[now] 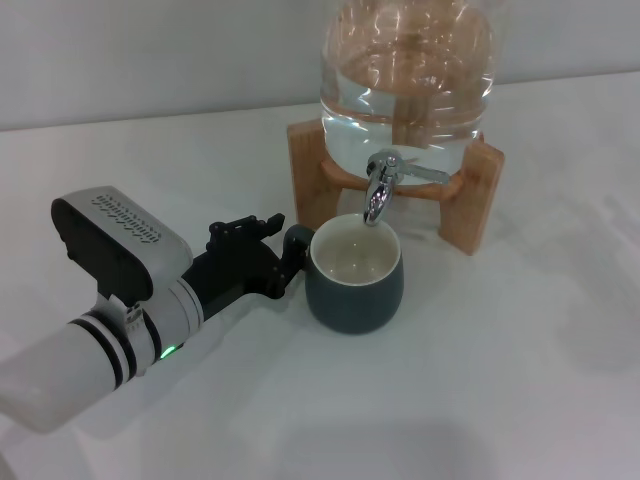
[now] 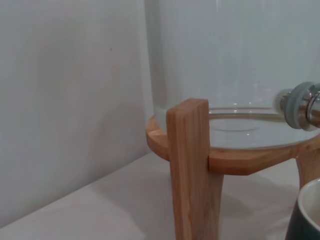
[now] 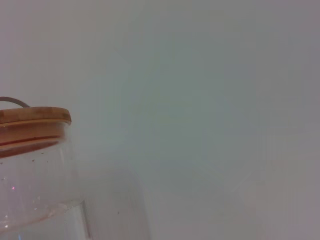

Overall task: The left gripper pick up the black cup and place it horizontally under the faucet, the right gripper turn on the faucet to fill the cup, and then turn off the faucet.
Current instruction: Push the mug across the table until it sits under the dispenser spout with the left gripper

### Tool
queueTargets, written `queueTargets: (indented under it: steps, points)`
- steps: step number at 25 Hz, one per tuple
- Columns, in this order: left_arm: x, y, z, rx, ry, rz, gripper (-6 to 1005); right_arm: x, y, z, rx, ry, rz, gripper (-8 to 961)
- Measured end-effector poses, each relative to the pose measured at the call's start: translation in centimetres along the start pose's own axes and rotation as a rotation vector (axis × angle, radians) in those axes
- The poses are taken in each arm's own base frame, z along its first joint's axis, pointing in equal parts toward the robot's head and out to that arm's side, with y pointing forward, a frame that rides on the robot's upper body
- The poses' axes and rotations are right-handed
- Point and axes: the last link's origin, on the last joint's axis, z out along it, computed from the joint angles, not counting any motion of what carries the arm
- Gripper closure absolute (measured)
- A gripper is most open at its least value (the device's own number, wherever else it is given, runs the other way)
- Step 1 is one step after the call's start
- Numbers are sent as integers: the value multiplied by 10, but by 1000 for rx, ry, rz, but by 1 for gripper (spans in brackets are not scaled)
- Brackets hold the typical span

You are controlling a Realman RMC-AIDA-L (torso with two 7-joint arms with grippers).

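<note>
Cup (image 1: 354, 276) stands beneath faucet (image 1: 381, 188); left tool (image 1: 287, 258) is at its handle and should steady it; right tool unseen.

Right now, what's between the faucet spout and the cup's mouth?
Nothing: the head view shows only air between the faucet spout and the black cup standing upright beneath.

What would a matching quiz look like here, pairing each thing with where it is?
1. rounded dark teal ceramic mug
2. shiny chrome faucet
3. big clear glass jar
4. black left gripper

a. on the wooden stand
b. at the mug's handle
c. above the mug's mouth
d. upright on the white table

Pairs: 1-d, 2-c, 3-a, 4-b
</note>
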Motion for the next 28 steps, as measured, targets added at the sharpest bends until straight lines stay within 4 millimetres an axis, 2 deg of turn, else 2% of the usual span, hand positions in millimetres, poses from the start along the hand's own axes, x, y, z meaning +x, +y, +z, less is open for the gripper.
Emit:
queueTargets:
  steps: [28]
  points:
    - [-2,0,0,4,-9,2,499,2,1,0,2,3,-1,105]
